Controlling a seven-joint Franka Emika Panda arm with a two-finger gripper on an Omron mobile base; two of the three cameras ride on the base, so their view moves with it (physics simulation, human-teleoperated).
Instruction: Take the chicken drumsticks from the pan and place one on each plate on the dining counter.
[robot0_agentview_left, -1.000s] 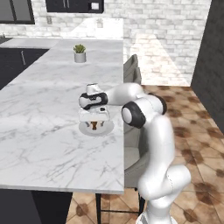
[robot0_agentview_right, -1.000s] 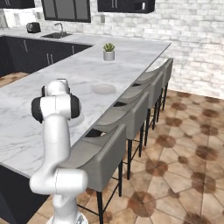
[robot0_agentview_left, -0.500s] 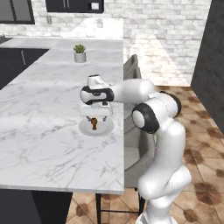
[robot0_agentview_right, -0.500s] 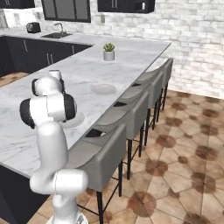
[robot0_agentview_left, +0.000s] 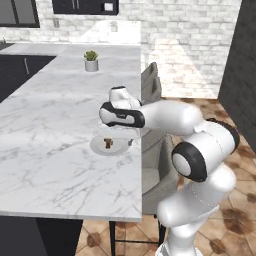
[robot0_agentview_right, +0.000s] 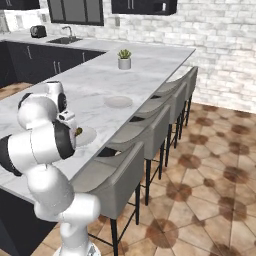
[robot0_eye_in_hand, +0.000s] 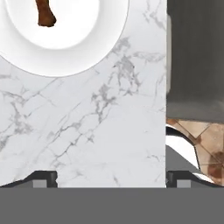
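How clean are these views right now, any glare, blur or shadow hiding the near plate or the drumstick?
Left base view: even light, no glare; the near plate sits partly behind the gripper, the drumstick small and fuzzy. Right base view: sharp, but the arm covers most of that plate. Hand view: crisp, plate cropped at the top edge, drumstick cut off, dining counter veins clear.
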